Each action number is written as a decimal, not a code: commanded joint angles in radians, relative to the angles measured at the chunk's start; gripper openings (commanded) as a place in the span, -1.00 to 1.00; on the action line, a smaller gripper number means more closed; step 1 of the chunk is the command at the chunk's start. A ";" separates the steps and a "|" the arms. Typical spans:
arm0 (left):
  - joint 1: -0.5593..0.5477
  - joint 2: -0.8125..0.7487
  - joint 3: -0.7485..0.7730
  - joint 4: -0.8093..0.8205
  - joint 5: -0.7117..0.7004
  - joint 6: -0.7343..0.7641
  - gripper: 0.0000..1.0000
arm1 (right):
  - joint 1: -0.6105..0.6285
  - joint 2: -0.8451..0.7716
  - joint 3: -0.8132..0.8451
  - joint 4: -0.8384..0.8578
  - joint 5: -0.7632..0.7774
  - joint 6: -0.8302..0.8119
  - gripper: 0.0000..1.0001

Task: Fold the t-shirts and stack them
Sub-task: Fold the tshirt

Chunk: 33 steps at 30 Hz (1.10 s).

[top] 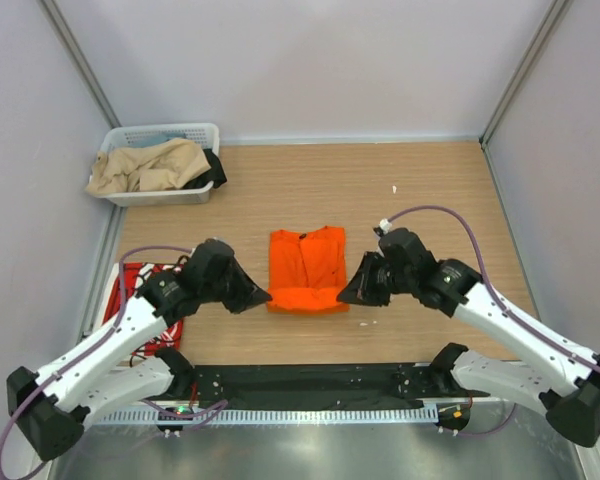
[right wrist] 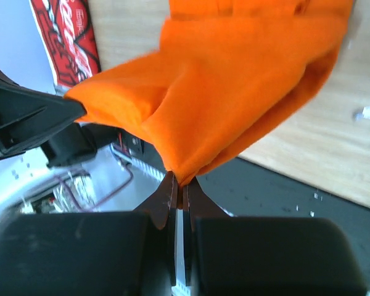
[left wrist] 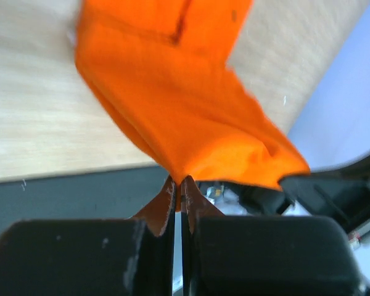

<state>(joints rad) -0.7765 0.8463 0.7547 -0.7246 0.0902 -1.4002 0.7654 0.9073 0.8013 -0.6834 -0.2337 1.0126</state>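
Wood tabletop (top: 430,200), lilac walls (top: 310,60), orange tee (top: 305,265)

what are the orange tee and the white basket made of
The bright orange t-shirt looks like soft matte cloth, probably knit: it drapes and creases. The white slatted basket is likely moulded plastic, judging by its rigid slotted walls.

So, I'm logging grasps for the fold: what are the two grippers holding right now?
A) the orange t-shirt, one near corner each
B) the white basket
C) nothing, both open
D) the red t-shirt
A: the left gripper and right gripper are each shut on a near corner of the orange t-shirt, as both wrist views show.
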 commanded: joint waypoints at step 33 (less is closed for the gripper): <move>0.526 1.022 0.659 0.130 0.304 0.437 -0.57 | -0.560 1.096 0.746 0.096 -0.449 -0.493 -0.12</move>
<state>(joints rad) -0.2707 1.8435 1.3247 -0.6018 0.4351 -1.0153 0.2394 1.9381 1.4326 -0.6235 -0.6647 0.5842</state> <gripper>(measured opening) 0.182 0.376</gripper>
